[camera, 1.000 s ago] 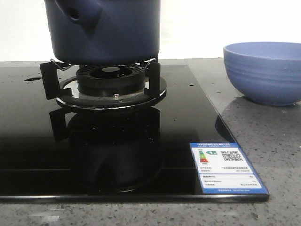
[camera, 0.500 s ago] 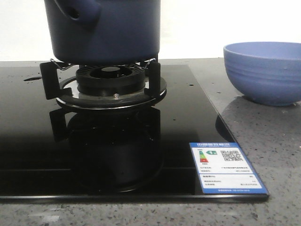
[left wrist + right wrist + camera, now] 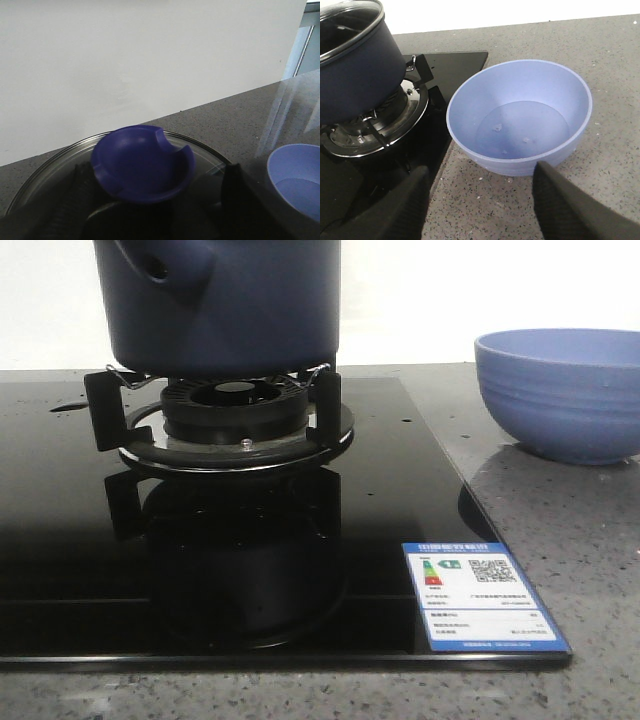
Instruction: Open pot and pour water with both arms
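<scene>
pot point(image 3: 225, 305) top cropped in front view, lid knob point(image 3: 142, 162) blurred

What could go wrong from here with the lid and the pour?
The left gripper straddles the lid's blue knob; the glass lid could slip if gripped off-centre. The pot rests on the burner supports, so lifting may tip it. The bowl sits unheld ahead of the right gripper's open jaws and could slide.
</scene>
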You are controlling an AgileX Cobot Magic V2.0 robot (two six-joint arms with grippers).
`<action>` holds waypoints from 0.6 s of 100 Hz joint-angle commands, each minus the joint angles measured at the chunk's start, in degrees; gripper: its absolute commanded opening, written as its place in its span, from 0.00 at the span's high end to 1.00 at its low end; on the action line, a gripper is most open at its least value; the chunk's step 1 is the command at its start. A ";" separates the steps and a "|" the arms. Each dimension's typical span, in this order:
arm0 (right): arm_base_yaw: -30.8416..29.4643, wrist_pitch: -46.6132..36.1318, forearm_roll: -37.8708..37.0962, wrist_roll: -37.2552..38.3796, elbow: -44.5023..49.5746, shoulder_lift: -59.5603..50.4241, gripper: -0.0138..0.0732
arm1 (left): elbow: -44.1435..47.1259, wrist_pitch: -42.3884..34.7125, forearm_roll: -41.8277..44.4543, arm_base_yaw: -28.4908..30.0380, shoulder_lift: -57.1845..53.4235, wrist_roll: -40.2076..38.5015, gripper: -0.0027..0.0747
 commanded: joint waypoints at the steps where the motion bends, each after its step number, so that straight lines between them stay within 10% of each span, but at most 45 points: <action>1: 0.08 -4.36 1.03 -0.68 -2.12 0.70 0.37 | -3.18 -4.59 0.23 -0.51 0.17 -0.06 0.32; 60: 0.08 -3.16 1.03 -0.69 -2.12 0.70 0.37 | -3.86 -12.01 -0.25 -0.51 3.81 -0.06 0.32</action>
